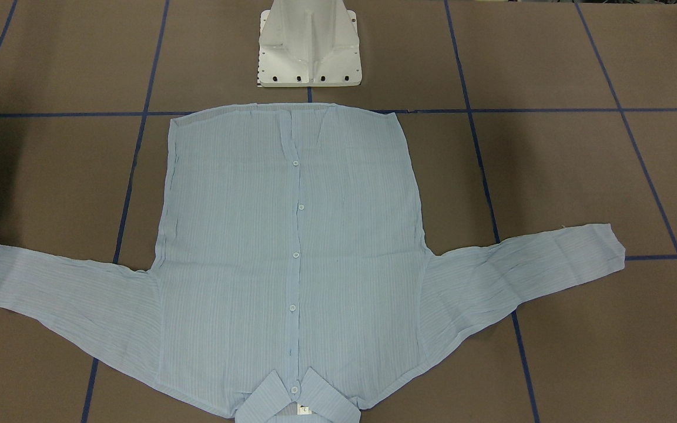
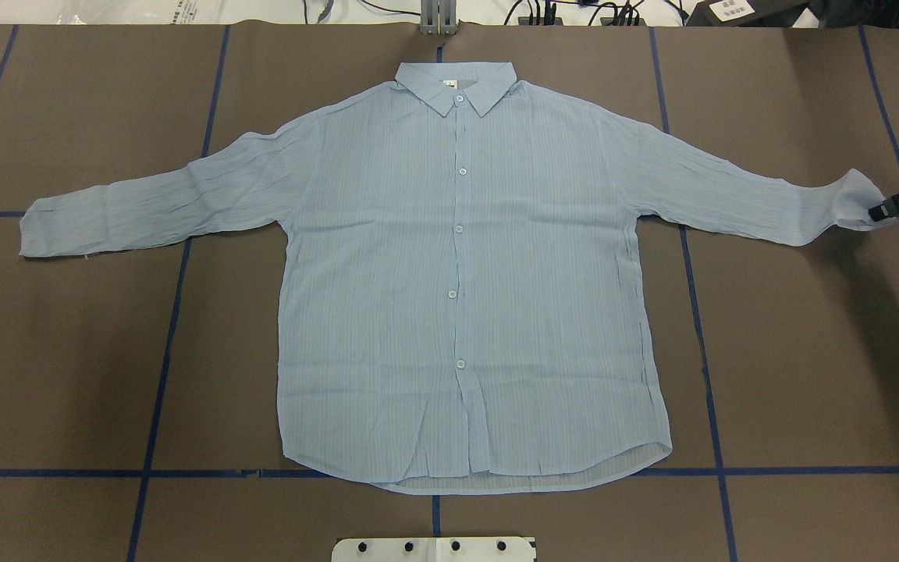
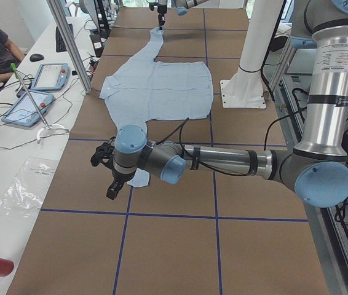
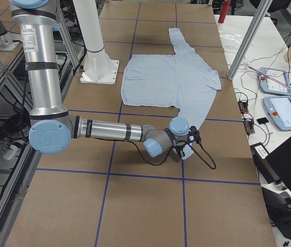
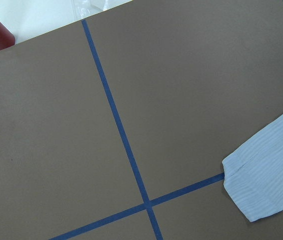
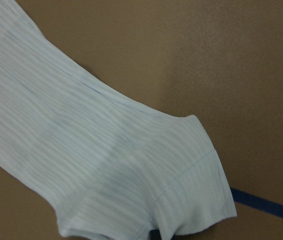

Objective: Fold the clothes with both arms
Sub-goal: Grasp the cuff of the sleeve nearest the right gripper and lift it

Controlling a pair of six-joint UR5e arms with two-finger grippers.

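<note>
Shirt [image 2: 457, 273] flat; right end effector [image 2: 883, 209] pinching right cuff [image 2: 855, 204]; left end effector [image 3: 114, 187] tilted down beside left cuff [image 5: 266, 182], closure indiscernible.

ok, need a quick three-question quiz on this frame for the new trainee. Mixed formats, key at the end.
1. True or false: the shirt lies spread flat with its buttons facing up and both sleeves stretched out to the sides.
2. Relative to the white base, the collar is:
A. at the end nearest it
B. at the far end
C. folded under the body
3. Fill in: the right end effector is at the cuff of the sleeve on the robot's ___ side.

Key: 1 true; 2 B; 3 right.
</note>
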